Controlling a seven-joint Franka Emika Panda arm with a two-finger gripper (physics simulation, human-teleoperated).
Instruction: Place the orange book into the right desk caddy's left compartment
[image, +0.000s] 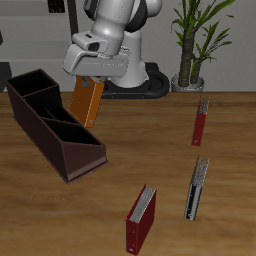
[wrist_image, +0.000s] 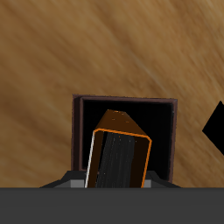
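Above the right desk caddy (image: 52, 125), the orange book (image: 88, 101) was held clamped in the gripper (image: 92, 78); transport was judged finished, and lowering into the left compartment (wrist_image: 124, 131) remained.

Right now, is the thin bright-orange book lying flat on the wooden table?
No, the orange book hangs in the gripper, above the table.

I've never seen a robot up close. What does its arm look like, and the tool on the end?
The arm is made of chunky rounded white shells with dark bands at the joints. The tool hangs from a boxy pale-grey head. No cables or markings are visible.
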